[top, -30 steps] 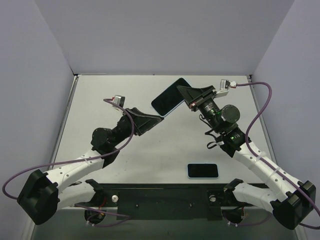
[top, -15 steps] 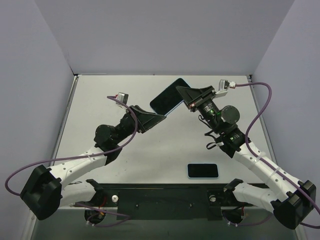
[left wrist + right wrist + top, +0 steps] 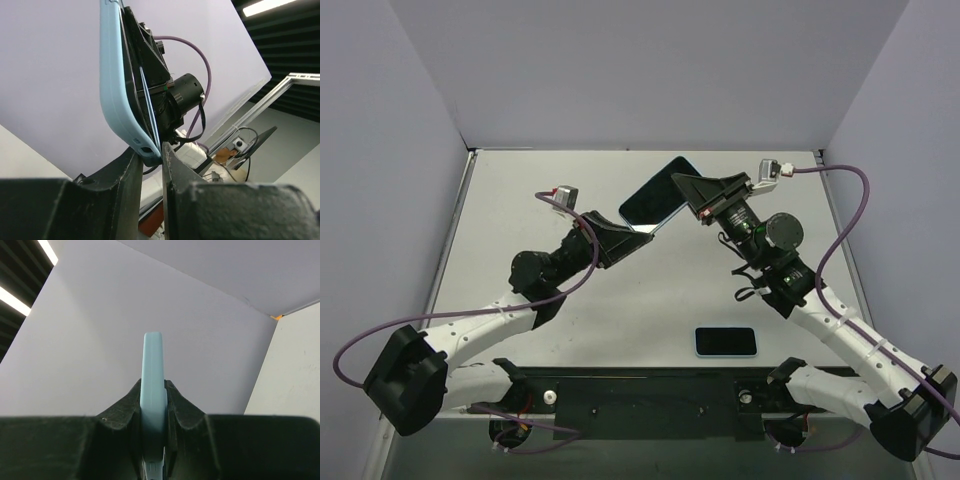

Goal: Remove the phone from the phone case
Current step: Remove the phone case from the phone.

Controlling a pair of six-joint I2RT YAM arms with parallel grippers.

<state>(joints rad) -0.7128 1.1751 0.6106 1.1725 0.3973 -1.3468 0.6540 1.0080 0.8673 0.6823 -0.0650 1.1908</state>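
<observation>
Phone (image 3: 650, 197) sat in the phone case (image 3: 116, 85), raised off the worktop (image 3: 650, 290) near the far middle, tilted, dark face up toward the top camera. Right hand (image 3: 688, 192) was clamped on the upper right edge. In the right wrist view the pale blue case showed edge-on, squeezed between both fingers (image 3: 176, 412), and it ran down between them to the bottom of the frame. Left hand (image 3: 638, 232) was at the lower corner, narrow, pinching that corner of the case. In the left wrist view the rounded corner sat right between the two fingertips. In that same view a thin pale strip ran beside the case's dark inner side; could not tell if it was the phone's edge lifting out or just a reflection. The top of the case was cut off by the frame there, and the right arm's black wrist and a purple cable (image 3: 192, 50) were partly hidden behind it. From the top view the pale rim of the case was barely visible around the dark face, and the contact at both hands was too small to read. A separate flat device (image 3: 726, 342), dark face with a pale blue rim, lay flat on the worktop near the right arm's base, well apart from both hands; could not tell whether it was cased
</observation>
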